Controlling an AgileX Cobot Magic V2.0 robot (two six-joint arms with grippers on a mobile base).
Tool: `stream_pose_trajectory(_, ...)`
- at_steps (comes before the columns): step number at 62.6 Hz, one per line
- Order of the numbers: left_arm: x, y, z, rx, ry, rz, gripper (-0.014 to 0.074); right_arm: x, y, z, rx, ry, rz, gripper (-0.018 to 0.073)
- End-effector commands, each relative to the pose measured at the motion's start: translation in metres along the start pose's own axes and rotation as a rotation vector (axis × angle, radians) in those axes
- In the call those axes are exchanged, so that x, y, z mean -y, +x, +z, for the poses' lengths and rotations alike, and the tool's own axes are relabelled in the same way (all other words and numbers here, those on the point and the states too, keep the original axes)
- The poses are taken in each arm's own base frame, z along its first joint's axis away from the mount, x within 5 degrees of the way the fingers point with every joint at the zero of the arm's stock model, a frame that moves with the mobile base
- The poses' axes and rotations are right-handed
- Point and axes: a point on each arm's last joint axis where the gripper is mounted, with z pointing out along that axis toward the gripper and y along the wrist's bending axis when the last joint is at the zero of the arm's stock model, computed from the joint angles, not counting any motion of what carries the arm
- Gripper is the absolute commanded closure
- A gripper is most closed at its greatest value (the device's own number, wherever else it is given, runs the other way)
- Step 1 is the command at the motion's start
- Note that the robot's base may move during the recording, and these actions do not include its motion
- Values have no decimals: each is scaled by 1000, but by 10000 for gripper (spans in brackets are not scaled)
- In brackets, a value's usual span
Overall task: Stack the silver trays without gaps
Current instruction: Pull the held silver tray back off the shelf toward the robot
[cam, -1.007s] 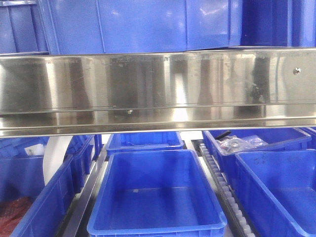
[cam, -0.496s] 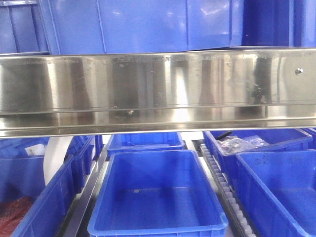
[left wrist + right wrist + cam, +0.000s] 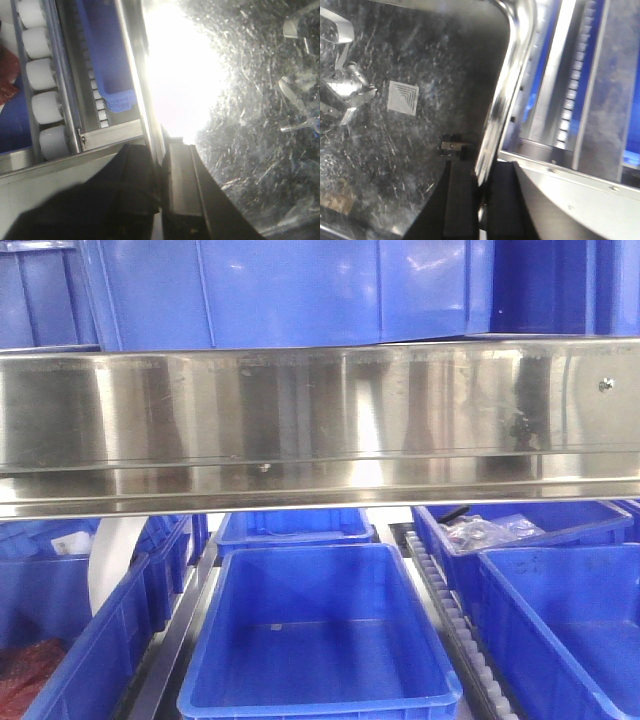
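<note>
1. Left gripper [image 3: 160, 197] is clamped on the thin rim of a silver tray [image 3: 250, 125], with the edge pinched between nearly closed fingers.
2. Right gripper [image 3: 481, 205] nips a tray rim the same way, below a rounded corner [image 3: 517, 20].
3. Outside the left-held edge, a blue bin [image 3: 107, 65] and a roller track [image 3: 42, 100] lie near.
4. Outside the right-held edge, a steel frame [image 3: 560, 175] sits close.

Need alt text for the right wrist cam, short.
The right gripper pinches the thin shiny rim of a silver tray, whose scratched, mirror-like surface fills the left of the frame. To the right, out of focus, run a roller track and blue bins.
</note>
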Motion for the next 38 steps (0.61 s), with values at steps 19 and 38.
stream_pose_trajectory(19,-5,-1,-21,45,-14,12,637,6,-6,-24,116,32,-42,494)
stream_pose_trajectory(38,-5,-1,-21,47,-15,13,637,6,-6,-24,114,33,-42,494)
